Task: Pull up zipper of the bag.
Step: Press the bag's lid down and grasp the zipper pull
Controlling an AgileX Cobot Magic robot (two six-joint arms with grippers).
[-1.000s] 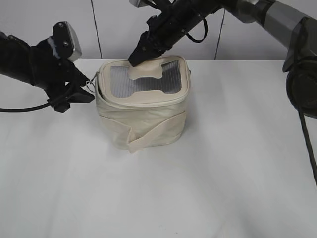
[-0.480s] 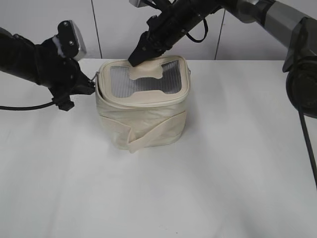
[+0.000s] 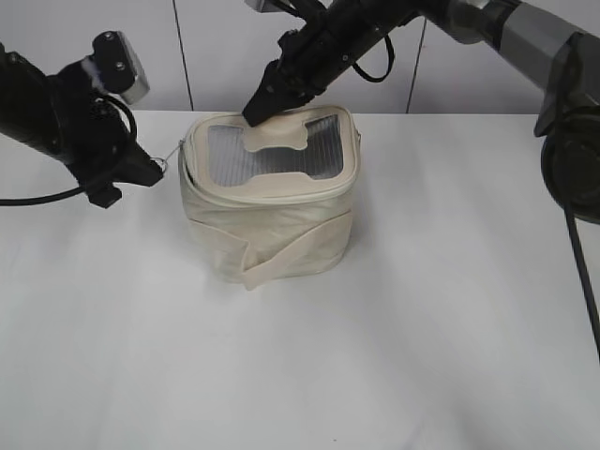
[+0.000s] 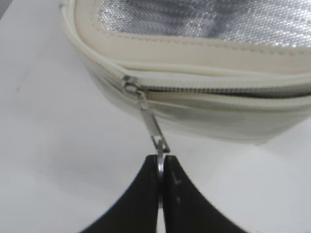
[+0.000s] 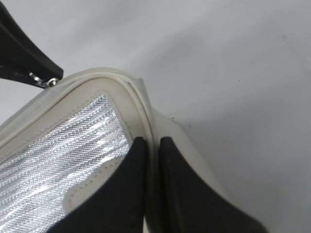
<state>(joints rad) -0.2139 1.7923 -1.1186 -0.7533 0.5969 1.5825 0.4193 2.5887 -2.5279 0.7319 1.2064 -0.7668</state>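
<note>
Centrally on the white counter point(image 3: 422, 309) sits the bag point(image 3: 272, 225). Left pincer point(image 4: 160, 165) is clenched on a silver ring pull point(image 4: 159, 156) of the zipper point(image 4: 209, 90), drawn taut off the bag's left side. Right pincer point(image 5: 151, 160) is clamped on the lid rim at the far edge. Second pull hidden; both arms cut off.

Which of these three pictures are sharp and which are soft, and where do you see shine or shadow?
Exterior view: evenly lit and sharp, soft shadow under the bag. Left wrist view: zipper teeth and ring pull fairly crisp, left gripper edges soft, mesh window blurred and shiny. Right wrist view: right gripper near and blurred, mesh glinting, grey falloff across the table.
</note>
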